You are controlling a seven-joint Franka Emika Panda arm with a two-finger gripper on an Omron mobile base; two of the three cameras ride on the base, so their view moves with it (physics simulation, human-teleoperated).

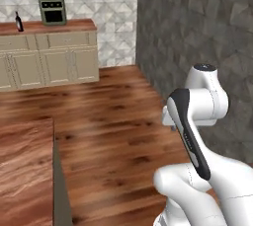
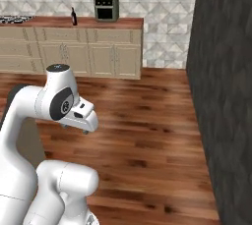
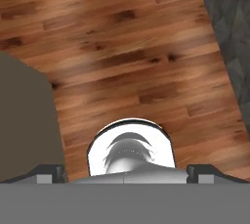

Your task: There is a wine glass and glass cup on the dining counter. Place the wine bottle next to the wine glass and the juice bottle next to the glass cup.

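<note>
The arm (image 1: 197, 136) is folded close over its base, elbow up, wrist bent down toward the floor; in the hand view the gripper (image 3: 126, 174) points down at bare wooden floor (image 3: 136, 47), its two dark fingertips (image 3: 49, 174) set at the far left and far right of the lower edge; the jaws stand wide apart with nothing between them and nothing held.

Just left of the arm is a corner of the dining counter (image 1: 24, 170); its reddish-brown wood-grain top fills the lower left of the left base view, with a dull grey-beige side dropping to the floor; the same flat side shows at the left of the hand view; the gripper hangs beside this corner, off the top and over the floor.

To the right a dark grey stone-pattern wall (image 1: 197, 22) runs from beside the robot away into the room; between it and the dining counter the plank floor stretches back, open.

At the far end stands the wall counter (image 2: 123, 22), wood-topped over beige cabinets, against a pale tiled wall, with more beige cabinets above; the wine bottle (image 1: 19, 21) stands upright on it, slim and dark, well apart from the robot; to its right on the same top sits a small grey-green oven (image 1: 53, 9), near the bottle but not touching; in the right base view part of a hob (image 2: 10, 19) shows left of the bottle.
</note>
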